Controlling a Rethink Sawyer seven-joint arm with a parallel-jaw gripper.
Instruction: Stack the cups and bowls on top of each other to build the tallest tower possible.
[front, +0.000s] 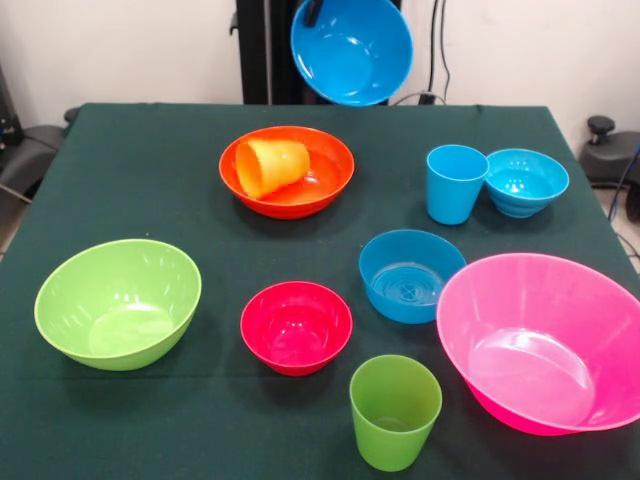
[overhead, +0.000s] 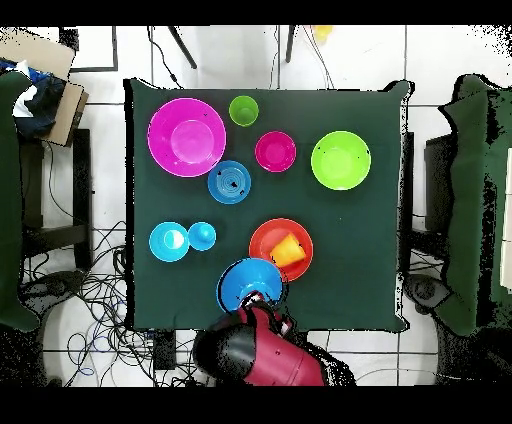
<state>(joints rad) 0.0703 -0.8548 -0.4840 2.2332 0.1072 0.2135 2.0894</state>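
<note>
Tower: not begun. Gripper clamps the rim of the large blue bowl, lifted at 12 o'clock. Orange cup lies tipped inside the orange bowl. Other bowls and cups stand singly on the table.

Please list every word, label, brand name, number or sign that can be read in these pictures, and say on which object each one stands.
None: neither view shows any readable text.
The bowls, such as the pink bowl, and the cups, such as the green cup, are plain.
The green tablecloth carries no print.
</note>
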